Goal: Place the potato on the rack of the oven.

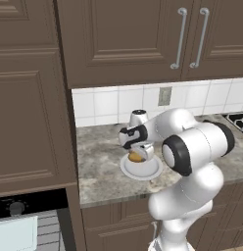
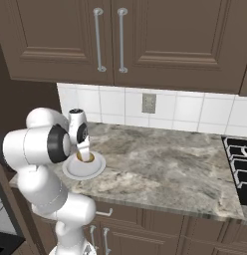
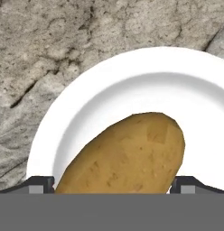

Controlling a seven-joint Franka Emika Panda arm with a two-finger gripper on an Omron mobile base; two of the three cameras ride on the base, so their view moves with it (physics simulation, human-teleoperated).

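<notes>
The golden-brown potato (image 3: 127, 155) lies over the round white plate (image 3: 86, 99) on the stone counter. My gripper (image 3: 113, 186) points down at it, one fingertip on each side of the potato, not yet shut on it. From the left base view the potato (image 1: 136, 157) sits between the fingers (image 1: 146, 148) over the plate (image 1: 141, 170); whether it is lifted off the plate I cannot tell. The oven (image 1: 25, 202) is at the lower left, with its black panel and knob, and the grey rack (image 1: 47, 231) shows beside a pale sheet inside.
Brown upper cabinets (image 2: 120, 35) hang above the counter (image 2: 165, 164), with a tiled backsplash and an outlet (image 2: 148, 103) behind. A black stove grate (image 2: 240, 159) lies at the right end. A tall brown cabinet (image 1: 30, 98) stands between the counter and the oven.
</notes>
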